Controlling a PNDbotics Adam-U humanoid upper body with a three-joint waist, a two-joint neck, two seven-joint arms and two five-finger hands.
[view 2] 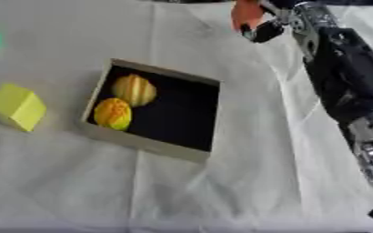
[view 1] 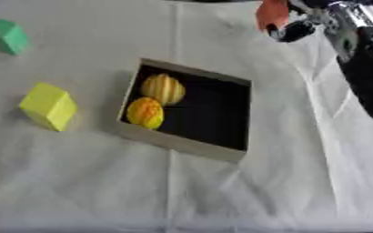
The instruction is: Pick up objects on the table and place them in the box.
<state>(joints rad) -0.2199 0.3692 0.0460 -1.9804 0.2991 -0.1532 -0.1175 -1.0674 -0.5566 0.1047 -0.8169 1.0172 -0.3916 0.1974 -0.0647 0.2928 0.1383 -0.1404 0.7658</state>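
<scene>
Over on the white cloth, the box [view 1: 186,146] is already holding a croissant and a round yellow-orange item, while a yellow block [view 1: 48,106] and green block [view 1: 8,36] are lying well apart to its left, waiting. At the far right corner, the right hand [view 2: 271,26] is reaching out, fingers apparently curling round an orange object [view 1: 272,13].

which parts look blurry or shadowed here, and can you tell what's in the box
Left eye view: soft overall, the right hand at the top edge is smeared around an orange thing; the yellow block casts a faint shadow. Right eye view: the box has a dark inside, yet a croissant and a round yellow-orange thing show clearly; the arm is blurred.
</scene>
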